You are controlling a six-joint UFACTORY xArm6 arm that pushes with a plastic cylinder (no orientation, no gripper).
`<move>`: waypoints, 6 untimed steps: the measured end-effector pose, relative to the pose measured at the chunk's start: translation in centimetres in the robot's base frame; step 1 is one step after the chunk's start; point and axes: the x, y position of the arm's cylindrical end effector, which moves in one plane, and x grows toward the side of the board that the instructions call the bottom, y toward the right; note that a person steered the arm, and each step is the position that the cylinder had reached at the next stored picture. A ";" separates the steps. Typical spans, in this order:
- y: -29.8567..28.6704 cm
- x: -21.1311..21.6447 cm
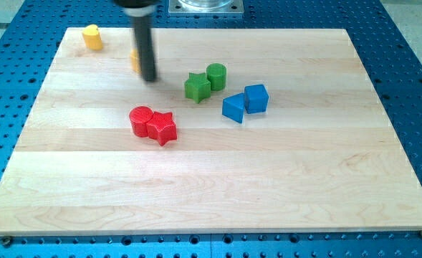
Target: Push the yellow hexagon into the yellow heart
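Resting on the far-left part of the wooden surface [211, 186], my tip [149, 79] – lower end of a plain dark rod, so no saying whether apart or together. Just left of the rod and touching it or nearly so, a second yellow block [135, 61], only a thin sliver showing, shape impossible to tell. Farther left, near the far-left corner and well apart from the rod, a yellow block [91, 36], small and rounded on top; heart or hexagon, cannot tell. Right of the tip, a green star [197, 87] touching a green cylinder [216, 74] just behind it. Farther right, a blue cube [256, 98] pressed against another blue block [233, 107] with angled faces, exact shape unclear. Nearer than the tip and a little to its right – a red cylinder [141, 119] touching a red star [163, 127], the star on the right. Around the surface on all sides, a blue perforated table [411, 86].
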 end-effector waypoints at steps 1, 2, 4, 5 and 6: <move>-2.9 -2.4; 0.6 0.4; -4.1 -5.0; -2.0 -3.7; 1.9 -5.4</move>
